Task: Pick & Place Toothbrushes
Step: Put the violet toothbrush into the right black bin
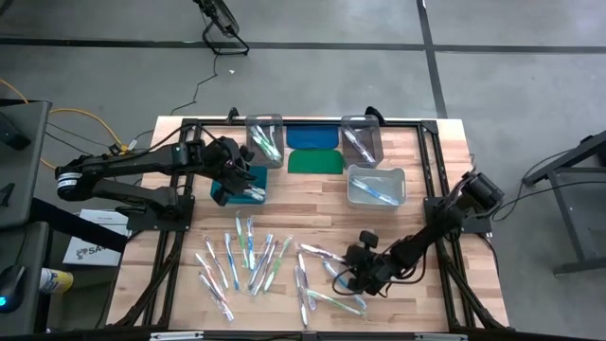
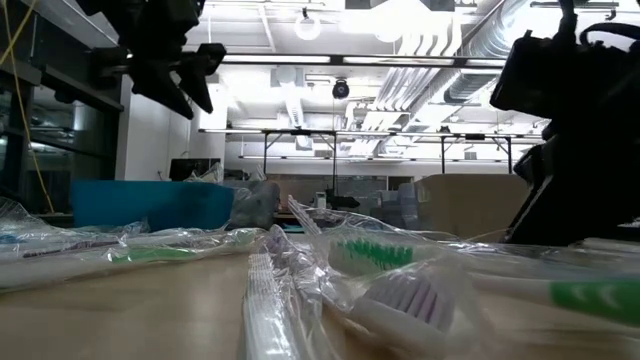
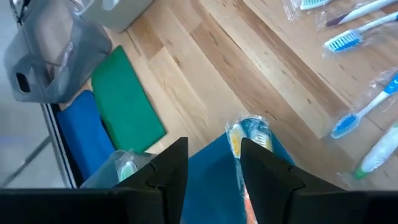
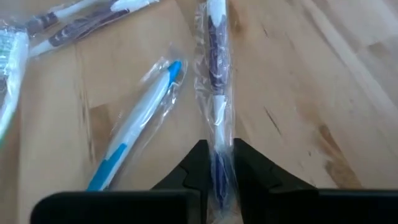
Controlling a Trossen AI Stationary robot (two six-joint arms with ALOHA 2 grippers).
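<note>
Our right fingers (image 4: 217, 163) clench a light, slippery purple-and-white plastic-wrapped toothbrush (image 4: 216, 68) by its head end; left fingers (image 3: 214, 163) parted above the teal bin (image 1: 248, 183).

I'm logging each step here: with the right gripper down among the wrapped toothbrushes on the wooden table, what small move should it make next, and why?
Probably a short straight lift. The right gripper has its dark fingers pinched on a clear-wrapped, purple-handled toothbrush that lies flat on the wooden table, close beside a blue-and-white wrapped toothbrush; rising first should clear it.

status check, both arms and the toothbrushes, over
Right pincer shut on a wrapped purple toothbrush on the table. Left pincer open above the teal bin. Blue toothbrush lies beside the grasp, apart.
</note>
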